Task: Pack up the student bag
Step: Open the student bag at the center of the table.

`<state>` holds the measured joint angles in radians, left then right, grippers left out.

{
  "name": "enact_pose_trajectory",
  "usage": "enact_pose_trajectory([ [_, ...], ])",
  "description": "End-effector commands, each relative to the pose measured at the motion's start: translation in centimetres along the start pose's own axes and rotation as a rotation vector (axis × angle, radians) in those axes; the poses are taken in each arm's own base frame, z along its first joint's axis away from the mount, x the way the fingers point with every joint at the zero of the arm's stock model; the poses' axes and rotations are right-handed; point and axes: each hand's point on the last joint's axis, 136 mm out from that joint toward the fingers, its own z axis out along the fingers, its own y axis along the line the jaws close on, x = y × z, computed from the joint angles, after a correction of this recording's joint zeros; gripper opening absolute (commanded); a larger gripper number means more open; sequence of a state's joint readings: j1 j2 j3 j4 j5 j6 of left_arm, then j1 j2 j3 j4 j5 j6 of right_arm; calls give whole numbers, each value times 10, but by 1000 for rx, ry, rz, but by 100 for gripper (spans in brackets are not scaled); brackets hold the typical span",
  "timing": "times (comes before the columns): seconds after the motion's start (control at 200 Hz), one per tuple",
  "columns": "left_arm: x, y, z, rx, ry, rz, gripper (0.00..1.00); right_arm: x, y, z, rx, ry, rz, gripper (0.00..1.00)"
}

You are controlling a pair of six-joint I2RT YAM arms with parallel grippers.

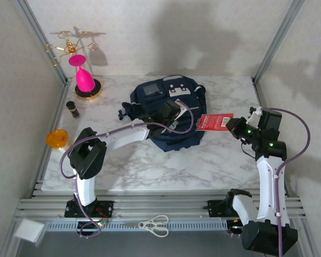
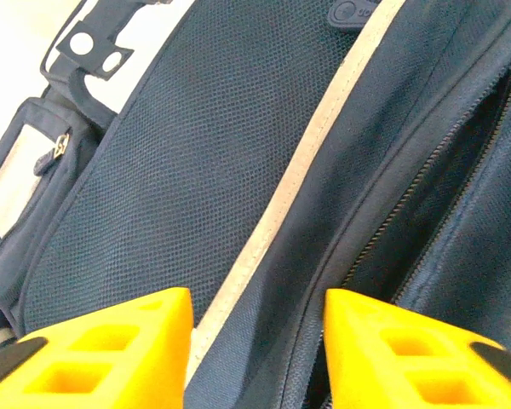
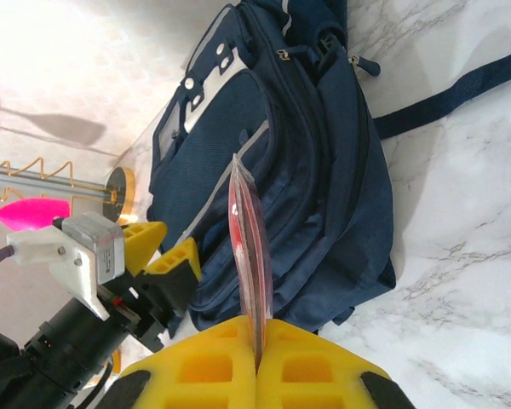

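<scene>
The student bag [image 1: 176, 140] lies flat at the middle of the table, toward the far side, its front pockets facing up. A zip slot [image 2: 443, 187] along its right flank gapes open, dark inside.

The left gripper [image 2: 255, 349] hangs just over the bag, its jaws partly apart astride the grey piping. Nothing seems to be pinched between them. The right gripper [image 3: 257, 358] is clamped on a thin red packet [image 1: 214, 122], held edge-on just right of the bag.

The step in hand looks like feeding the packet into the open slot. To do it well, the left jaws should catch the slot's upper lip and lift it. The right arm should line the packet's thin edge up with the zip before sliding it in, because soft cloth will sag shut.

The table [image 1: 150, 166] is white marble. At its far left are a pink cone on a gold stand [image 1: 84, 80], a dark bottle [image 1: 73, 109] and an orange cup [image 1: 57, 138]. Scissors [image 1: 155, 225] rest on the near rail. Pale walls enclose it.
</scene>
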<state>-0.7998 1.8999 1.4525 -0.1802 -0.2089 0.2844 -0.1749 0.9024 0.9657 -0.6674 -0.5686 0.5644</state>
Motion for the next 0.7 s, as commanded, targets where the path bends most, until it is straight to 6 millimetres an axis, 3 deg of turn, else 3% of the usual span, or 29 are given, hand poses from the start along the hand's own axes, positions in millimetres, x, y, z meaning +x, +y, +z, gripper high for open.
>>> enact_pose_trajectory([
  [0.0,-16,15,-10,-16,-63,-26,38,-6,4,1,-27,-24,-1,0],
  [0.315,-1,9,-1,-125,-102,39,36,-6,3,3,-36,-24,7,0],
  [0.516,6,-5,4,-79,-92,89,42,-6,2,4,-33,-23,1,0],
  [0.696,9,-12,9,-55,-71,102,37,-7,-1,5,-18,-26,0,0],
])
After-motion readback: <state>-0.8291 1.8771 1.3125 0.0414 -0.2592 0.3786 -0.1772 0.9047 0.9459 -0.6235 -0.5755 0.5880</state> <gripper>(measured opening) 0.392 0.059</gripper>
